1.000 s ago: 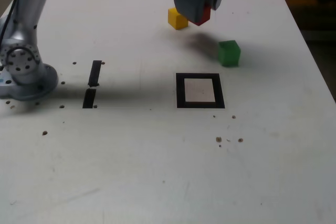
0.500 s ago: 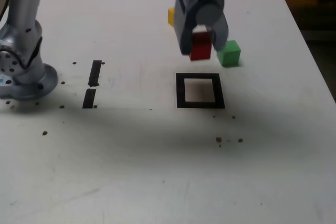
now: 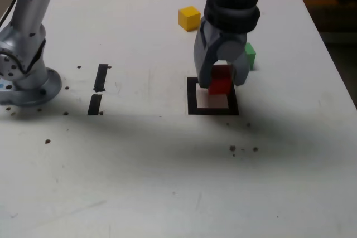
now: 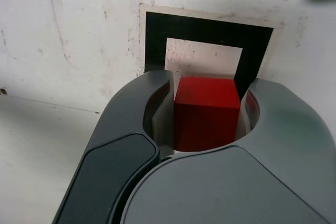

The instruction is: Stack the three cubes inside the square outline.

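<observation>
"Red cube [image 3: 220, 86] and gripper [image 3: 224, 77] have moved since the earlier ext. view: from up near the yellow one to over the taped square. Nearest stuff first, pls: what's the square outline [image 3: 193, 102] showing?"

"Near side's in plain sight, no cube on it. Far side's partly hidden by the gripper and red cube, so can't vouch for every bit."

"OK. Gripper status?"

"Pinching the red cube, one finger each side; wrist view's v. clear on that. Cube looks held above the table, tho' the exact height I can't tell."

"And past that?"

"Green cube [image 3: 251, 58] sits on the table just beyond the outline, toward the ext. view's right, partly behind the gripper. Yellow cube [image 3: 189, 19] is farthest, well apart from the outline, also on the table."

"So which step, approx.?"

"Step 1, I'd say: bringing the base cube to its spot. Nothing's stacked."

"Next move?"

"Prob. a small shift to centre it in the white middle, since it looks off toward the far side, then straight down, level, and let go only once it's flat on the table."

"Risk?"

"Crooked or off-centre base = wobbly stack, w/ two more cubes to go on top."
</observation>
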{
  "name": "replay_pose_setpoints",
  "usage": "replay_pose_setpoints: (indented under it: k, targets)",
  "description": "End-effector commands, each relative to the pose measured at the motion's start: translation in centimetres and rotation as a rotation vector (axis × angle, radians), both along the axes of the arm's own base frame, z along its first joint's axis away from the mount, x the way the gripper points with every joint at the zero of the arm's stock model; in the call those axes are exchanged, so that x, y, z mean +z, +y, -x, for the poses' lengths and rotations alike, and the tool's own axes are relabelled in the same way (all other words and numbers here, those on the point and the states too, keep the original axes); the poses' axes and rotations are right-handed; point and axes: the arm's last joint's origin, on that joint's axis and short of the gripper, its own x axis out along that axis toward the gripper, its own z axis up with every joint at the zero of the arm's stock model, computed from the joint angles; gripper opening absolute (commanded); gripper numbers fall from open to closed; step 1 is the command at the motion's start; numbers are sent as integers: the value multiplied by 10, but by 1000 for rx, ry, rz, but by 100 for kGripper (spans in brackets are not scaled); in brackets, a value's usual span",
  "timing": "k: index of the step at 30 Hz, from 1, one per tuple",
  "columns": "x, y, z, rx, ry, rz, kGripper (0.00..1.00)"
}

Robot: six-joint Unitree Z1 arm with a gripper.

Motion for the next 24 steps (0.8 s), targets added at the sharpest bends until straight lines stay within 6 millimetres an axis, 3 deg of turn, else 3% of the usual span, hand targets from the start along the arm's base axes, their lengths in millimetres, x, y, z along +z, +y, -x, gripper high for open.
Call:
replay_pose_setpoints:
  k: [1,13,16,18,24]
  targets:
    - [-11,-2,2,-2,13,5,19]
    - [-22,-1,4,-6,-4,-13,19]
    - [-21,0,4,-11,-9,-20,26]
    - [-22,0,4,-17,-8,-20,38]
    - [-17,-1,12,-32,-6,10,95]
